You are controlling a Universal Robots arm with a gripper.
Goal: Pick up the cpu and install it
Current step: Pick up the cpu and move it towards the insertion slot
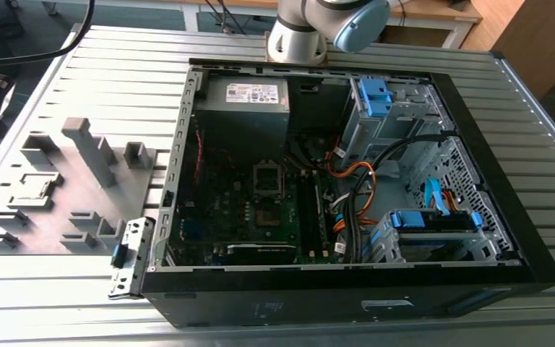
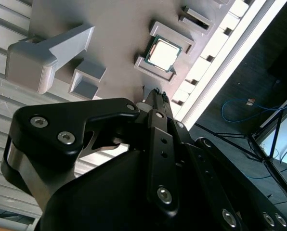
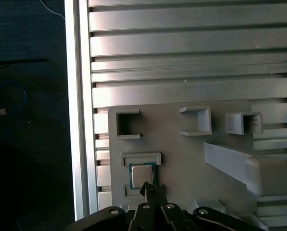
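No text could be read. In the exterior view, a white label (image 1: 254, 92) lay on the grey power-supply box (image 1: 222, 110) at the upper centre of the frame, its print too small to make out.

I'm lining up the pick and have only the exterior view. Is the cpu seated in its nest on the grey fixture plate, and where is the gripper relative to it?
Observer: Yes. In the first wrist view the cpu lies flat, pale top up, in a square nest of the fixture plate.
Operator: And the gripper?
Observer: The gripper points at the chip. In that view its tip sits at the cpu's near edge.
Operator: Has it got hold of it?
Observer: No. In the second wrist view a strip of the nest's rim shows between the tip and the cpu, so they are apart.
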